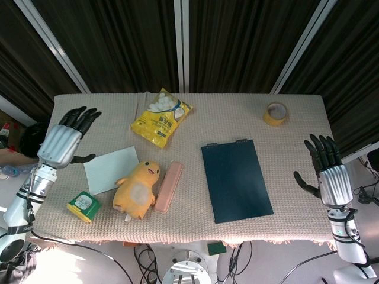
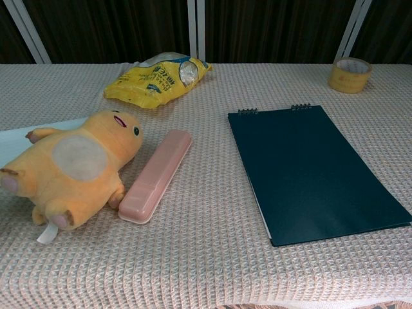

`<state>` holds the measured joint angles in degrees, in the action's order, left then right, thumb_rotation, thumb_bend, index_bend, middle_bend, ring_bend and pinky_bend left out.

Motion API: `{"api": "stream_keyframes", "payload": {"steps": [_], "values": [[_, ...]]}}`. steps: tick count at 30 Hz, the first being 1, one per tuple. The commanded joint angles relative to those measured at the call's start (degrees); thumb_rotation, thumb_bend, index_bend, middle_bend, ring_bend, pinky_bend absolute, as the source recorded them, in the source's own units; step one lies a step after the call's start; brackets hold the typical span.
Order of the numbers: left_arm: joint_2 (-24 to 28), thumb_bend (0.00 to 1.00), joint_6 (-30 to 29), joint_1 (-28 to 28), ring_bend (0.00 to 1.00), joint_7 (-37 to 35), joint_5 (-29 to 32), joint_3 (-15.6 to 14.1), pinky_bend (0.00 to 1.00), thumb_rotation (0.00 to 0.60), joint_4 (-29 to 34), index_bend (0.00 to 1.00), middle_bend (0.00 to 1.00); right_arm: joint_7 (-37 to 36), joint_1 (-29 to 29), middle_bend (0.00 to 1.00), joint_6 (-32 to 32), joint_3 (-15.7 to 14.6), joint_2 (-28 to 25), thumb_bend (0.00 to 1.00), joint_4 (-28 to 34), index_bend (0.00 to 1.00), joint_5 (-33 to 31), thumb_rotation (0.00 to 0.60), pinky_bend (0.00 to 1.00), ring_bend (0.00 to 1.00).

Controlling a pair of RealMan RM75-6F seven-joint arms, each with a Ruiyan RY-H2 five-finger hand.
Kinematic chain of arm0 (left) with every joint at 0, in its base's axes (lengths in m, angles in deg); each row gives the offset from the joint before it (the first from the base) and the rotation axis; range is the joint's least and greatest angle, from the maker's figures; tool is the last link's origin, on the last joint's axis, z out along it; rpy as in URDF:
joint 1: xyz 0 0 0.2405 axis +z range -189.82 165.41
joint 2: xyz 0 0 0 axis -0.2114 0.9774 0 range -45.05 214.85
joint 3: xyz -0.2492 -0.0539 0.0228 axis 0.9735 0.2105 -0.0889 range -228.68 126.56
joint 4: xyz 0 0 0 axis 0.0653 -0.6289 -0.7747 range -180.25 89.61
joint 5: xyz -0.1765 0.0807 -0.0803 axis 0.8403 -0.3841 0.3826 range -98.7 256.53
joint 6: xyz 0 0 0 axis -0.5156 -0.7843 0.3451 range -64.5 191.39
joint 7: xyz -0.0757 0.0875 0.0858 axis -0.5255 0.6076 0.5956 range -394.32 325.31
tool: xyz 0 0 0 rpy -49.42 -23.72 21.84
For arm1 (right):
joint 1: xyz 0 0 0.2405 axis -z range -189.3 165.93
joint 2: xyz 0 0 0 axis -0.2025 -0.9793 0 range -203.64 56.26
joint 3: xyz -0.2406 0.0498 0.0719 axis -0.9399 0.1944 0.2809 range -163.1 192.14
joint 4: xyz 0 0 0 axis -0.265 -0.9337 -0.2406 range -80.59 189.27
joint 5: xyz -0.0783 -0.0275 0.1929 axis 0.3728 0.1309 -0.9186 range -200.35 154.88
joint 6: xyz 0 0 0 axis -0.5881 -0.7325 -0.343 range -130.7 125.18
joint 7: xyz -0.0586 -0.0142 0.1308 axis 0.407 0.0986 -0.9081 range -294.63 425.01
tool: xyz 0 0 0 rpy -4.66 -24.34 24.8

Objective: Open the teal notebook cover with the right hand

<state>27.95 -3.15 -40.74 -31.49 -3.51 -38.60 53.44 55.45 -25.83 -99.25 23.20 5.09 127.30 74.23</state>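
Observation:
The teal notebook (image 1: 235, 179) (image 2: 312, 170) lies closed and flat on the beige table cloth, right of centre, with its spiral binding at the far edge. My right hand (image 1: 327, 170) hovers at the table's right edge, fingers spread and empty, well clear of the notebook's right side. Over the far left edge my left hand (image 1: 64, 137) hangs with fingers apart, holding nothing. Neither hand shows in the chest view.
A yellow plush toy (image 1: 137, 190) (image 2: 72, 165) and a pink pencil case (image 1: 168, 186) (image 2: 156, 174) lie left of the notebook. A yellow snack bag (image 1: 161, 117) (image 2: 156, 77), a tape roll (image 1: 276, 113) (image 2: 349, 74), a pale sheet (image 1: 111, 170) and a green box (image 1: 83, 206) are also on the table.

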Motion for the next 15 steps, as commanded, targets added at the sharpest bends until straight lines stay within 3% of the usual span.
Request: {"api": "stream_keyframes", "payload": {"steps": [1,10,15], "values": [[0.05,0.01,-0.06,-0.08,0.03,0.04,0.04,-0.11,0.12,0.600,0.02,0.08,0.06,-0.23,0.02,0.00,-0.03,-0.07,0.07,0.29,-0.15,0.00,-0.24,0.600,0.00,0.00],[0.24,0.01,-0.44,-0.10,0.03,1.08,-0.02,-1.06,0.12,0.600,0.94,0.09,0.06,0.17,-0.17,0.00,0.01,-0.75,-0.36,0.29,-0.02,0.00,0.09,0.600,0.00,0.00],[0.05,0.01,-1.38,0.91,0.03,2.52,0.23,-2.23,0.12,0.600,1.24,0.08,0.06,3.94,0.44,0.00,2.09,-3.47,-3.02,0.29,3.89,0.00,1.45,0.600,0.00,0.00]]}}
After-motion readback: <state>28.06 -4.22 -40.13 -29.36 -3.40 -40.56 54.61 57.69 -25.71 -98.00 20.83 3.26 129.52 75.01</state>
